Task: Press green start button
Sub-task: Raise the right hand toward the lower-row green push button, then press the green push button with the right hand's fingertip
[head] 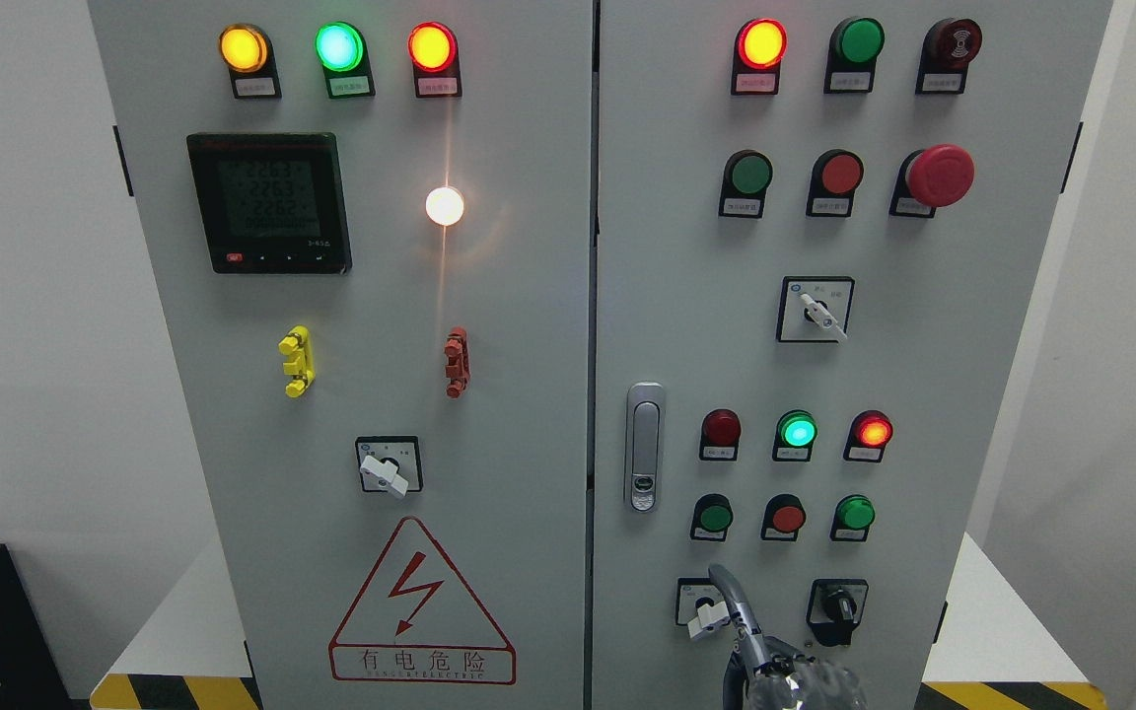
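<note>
While right hand (775, 661) rises at lower right, one finger extended, holding nothing | green push button (715, 517) just above it, lower-right panel | rigid, spring-loaded, probably; press cap centre squarely | left hand unseen

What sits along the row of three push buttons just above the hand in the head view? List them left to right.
green button → red button → second green button. The hand reaches up just below this row.
</note>
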Robot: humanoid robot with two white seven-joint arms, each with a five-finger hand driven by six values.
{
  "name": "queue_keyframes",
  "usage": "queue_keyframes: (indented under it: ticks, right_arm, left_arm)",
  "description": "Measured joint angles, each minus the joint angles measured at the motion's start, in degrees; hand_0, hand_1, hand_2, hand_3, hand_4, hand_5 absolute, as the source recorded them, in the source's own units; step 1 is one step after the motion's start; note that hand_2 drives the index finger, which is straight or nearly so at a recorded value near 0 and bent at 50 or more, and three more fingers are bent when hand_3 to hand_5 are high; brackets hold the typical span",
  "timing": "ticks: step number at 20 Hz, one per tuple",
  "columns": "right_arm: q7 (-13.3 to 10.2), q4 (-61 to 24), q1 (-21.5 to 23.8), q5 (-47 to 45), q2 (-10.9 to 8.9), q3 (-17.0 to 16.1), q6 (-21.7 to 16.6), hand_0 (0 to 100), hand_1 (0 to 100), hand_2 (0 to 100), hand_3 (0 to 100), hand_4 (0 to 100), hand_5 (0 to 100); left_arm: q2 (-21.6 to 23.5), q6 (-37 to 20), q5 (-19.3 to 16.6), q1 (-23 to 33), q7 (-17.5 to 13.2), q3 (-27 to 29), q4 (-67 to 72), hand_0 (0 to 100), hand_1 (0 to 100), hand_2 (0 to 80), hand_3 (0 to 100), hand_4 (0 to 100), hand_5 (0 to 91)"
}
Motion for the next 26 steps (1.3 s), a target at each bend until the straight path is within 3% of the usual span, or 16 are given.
queue_keyframes:
  ticks: [26]
  right_arm:
    - [-0.1, 11.8, -9.2, 0.9, 0.08, -3.8, -0.3, 21, 35, 1, 90, 90, 100]
  left_arm:
    - [0.0, 0.0, 0.0, 0.0, 0.0, 0.0, 0.0, 12, 56, 0.0, 0, 0, 0.0]
